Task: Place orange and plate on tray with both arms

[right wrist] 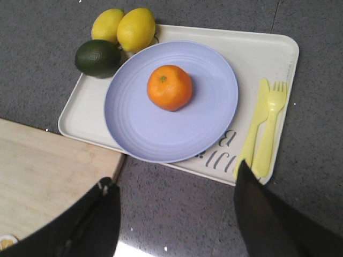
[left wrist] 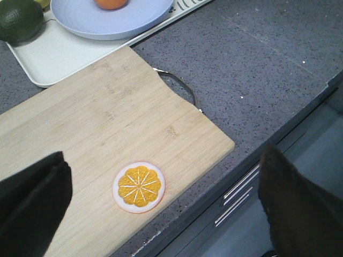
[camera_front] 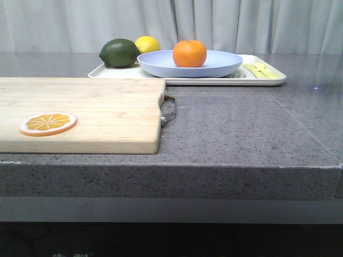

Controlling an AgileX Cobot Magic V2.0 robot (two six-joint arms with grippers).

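Observation:
The orange (camera_front: 189, 53) sits in the middle of the lavender-blue plate (camera_front: 225, 63), and the plate rests on the white tray (camera_front: 276, 79) at the back of the counter. In the right wrist view the orange (right wrist: 169, 87) lies on the plate (right wrist: 209, 101) on the tray (right wrist: 86, 110). My right gripper (right wrist: 174, 214) is open and empty, above the counter just in front of the tray. My left gripper (left wrist: 161, 206) is open and empty, above the front edge of the cutting board. In the left wrist view, the orange (left wrist: 111, 4), plate (left wrist: 134, 16) and tray (left wrist: 59, 53) are partly visible. Neither gripper shows in the front view.
A wooden cutting board (camera_front: 96, 112) with an orange slice (camera_front: 48, 123) lies front left. A dark green fruit (camera_front: 119, 53) and a lemon (camera_front: 148, 44) sit on the tray's left end; the right wrist view shows two lemons (right wrist: 124, 28). A yellow-green knife and fork (right wrist: 262, 128) lie on its right end.

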